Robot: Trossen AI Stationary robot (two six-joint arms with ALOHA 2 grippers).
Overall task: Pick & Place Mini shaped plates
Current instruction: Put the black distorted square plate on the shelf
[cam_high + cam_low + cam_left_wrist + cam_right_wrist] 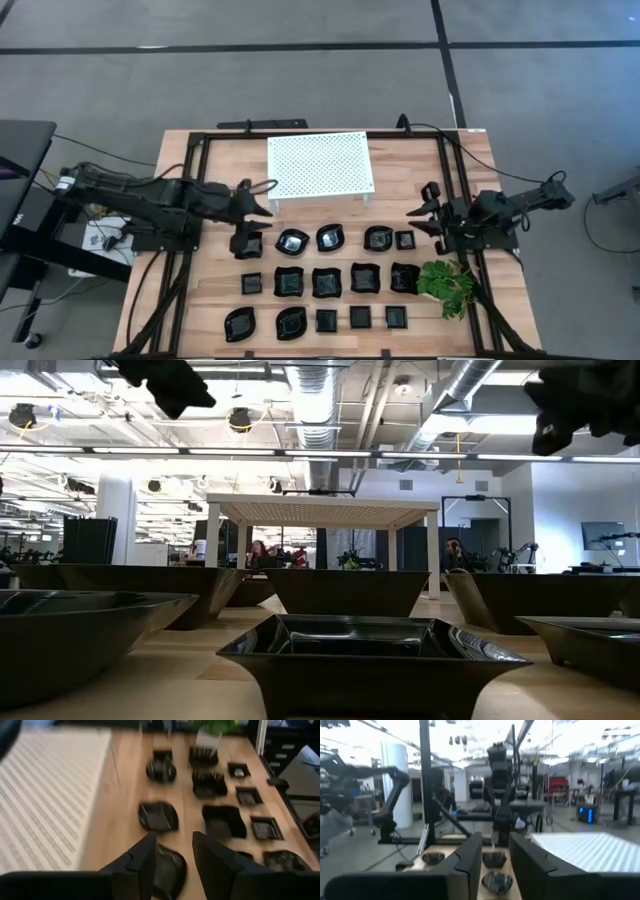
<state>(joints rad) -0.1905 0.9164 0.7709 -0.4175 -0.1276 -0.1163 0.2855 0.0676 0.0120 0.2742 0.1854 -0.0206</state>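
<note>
left pincer (pixel 262 198), fingers parted and empty, hovers over the tabletop (pixel 220 170) just beside the white perforated rack (pixel 319 166), above the top row of mini shaped plates (pixel 325 272). right pincer (pixel 418 205), also parted and holding nothing, hangs near the green plant (pixel 447 281). plates lie in three rows.

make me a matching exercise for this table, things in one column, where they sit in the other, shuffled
Things:
1. rack
2. plant
3. left gripper
4. right gripper

Places (high view):
a. by the table's right edge, beside the plates
b. just left of the rack's near corner
c. far middle of the table
d. between rack and right edge, above the plant

Pairs: 1-c, 2-a, 3-b, 4-d
</note>
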